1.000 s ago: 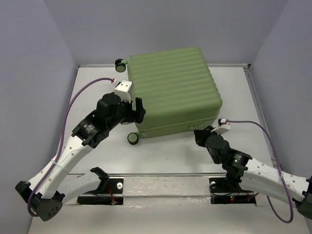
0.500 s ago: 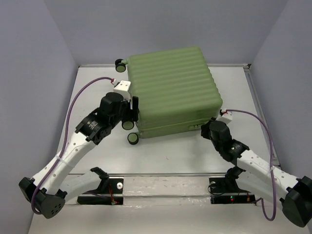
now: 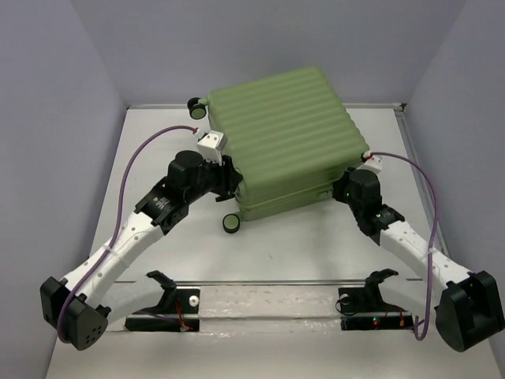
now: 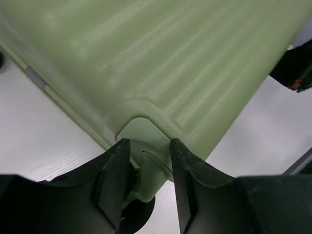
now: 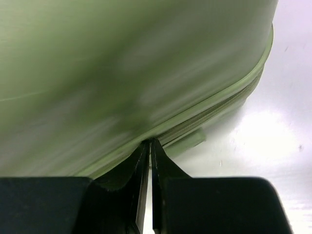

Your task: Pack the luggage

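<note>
two arms reach out from the near edge of the tabletop (image 3: 316, 245), and both are on the luggage (image 3: 284, 134) at once. left arm (image 3: 130, 233) first: it stretches in from the near-left corner, the left cable (image 3: 130, 162) looping purple off its wrist. the left gripper (image 4: 147, 148) sits at the near-left corner of the case. the wrist view shows it plainly: the two dark fingers (image 4: 113, 185) are half spread and tight on either side of the pale green wheel mount (image 4: 146, 131), pinching it, with a black wheel (image 4: 139, 214) just under them.

over on the other side, the right arm (image 3: 410, 245) angles in from the near right, the right cable (image 3: 432, 205) arcing over it. the right gripper (image 5: 148, 142) is pressed together, no gap worth naming between the fingers. its tips are right at the seam (image 5: 209, 114) that runs round the near-right corner of the case. whether anything is caught between them, can't tell, that view is blurred. a little green tab (image 5: 190, 140) hangs just beside the tips.

now the luggage itself: big, light green, closed, lying in the middle of the tabletop with its ribbed shell up, turned a bit askew to the edges. the far wheel (image 3: 194, 105) pokes out at the far-left corner, near the back wall (image 3: 252, 47).
</note>
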`<control>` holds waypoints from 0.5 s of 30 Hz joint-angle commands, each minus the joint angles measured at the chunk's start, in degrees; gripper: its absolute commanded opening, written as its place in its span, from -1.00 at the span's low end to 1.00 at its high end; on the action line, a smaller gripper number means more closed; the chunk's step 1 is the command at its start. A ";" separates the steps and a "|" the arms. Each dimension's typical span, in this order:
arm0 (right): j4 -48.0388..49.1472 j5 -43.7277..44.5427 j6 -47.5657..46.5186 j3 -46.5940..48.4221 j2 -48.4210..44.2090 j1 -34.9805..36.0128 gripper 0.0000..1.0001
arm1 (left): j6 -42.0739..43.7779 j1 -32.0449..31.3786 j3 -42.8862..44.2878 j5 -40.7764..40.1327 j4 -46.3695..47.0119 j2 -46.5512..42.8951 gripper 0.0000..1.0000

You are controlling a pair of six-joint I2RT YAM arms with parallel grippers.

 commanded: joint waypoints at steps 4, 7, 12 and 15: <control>8.86 -14.38 -7.20 14.23 6.33 -9.44 -0.66 | -4.62 -6.31 -8.56 18.42 2.91 12.16 -0.05; 5.37 -18.68 -9.22 17.31 5.64 -9.45 -0.33 | -7.17 -8.51 -8.12 20.87 6.07 13.31 -0.06; 2.10 -28.97 -5.81 12.06 -4.10 -9.45 0.11 | -11.04 -14.14 -3.30 23.96 13.53 19.35 -0.05; 0.60 -33.99 -2.82 5.82 -12.01 -9.45 0.33 | -12.19 -18.01 0.83 24.75 15.21 23.58 -0.03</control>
